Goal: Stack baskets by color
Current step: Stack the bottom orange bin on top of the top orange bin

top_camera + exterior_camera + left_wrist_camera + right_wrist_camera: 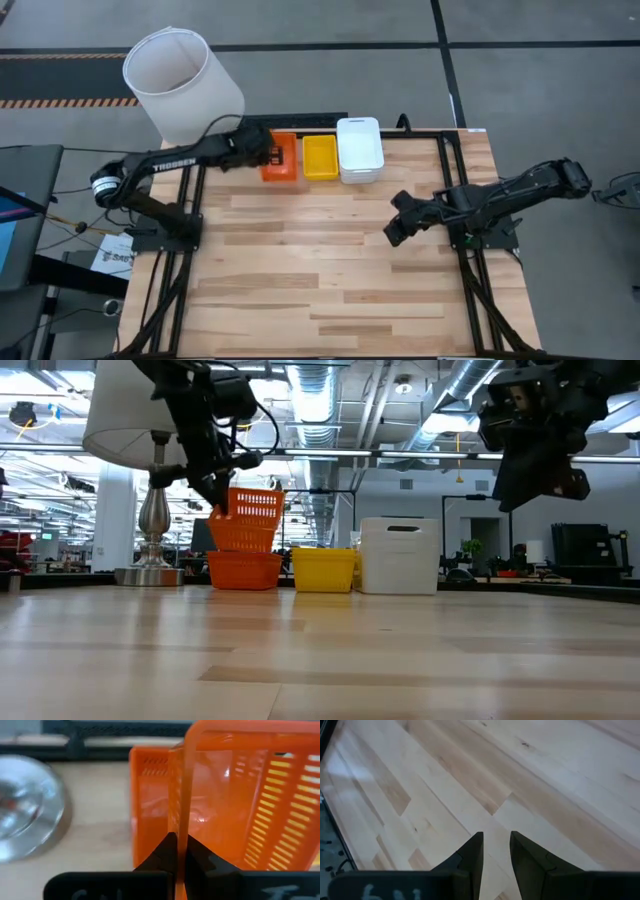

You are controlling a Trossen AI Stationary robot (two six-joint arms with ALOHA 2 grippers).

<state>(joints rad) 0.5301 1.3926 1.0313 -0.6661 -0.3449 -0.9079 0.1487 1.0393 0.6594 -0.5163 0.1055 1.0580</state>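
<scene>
Left gripper (222, 500) is holding an orange basket (245, 520) tilted above the orange stack at the table's far edge.

The left gripper's fingers (167, 852) are pinching shut on the thin wall of the orange basket, which is hanging at a slant over the lower orange basket (244, 570); whether the two are touching is not clear; beside the orange ones, the yellow baskets (320, 157) are sitting in the middle of the row, and the white baskets (360, 149) are standing just beside them on the right; a lampshade (180, 85) is standing past the table's far left corner; the right gripper (400, 225) is hovering over bare wood on the right side of the table (300, 290), fingers closed with a narrow gap and holding nothing.
</scene>
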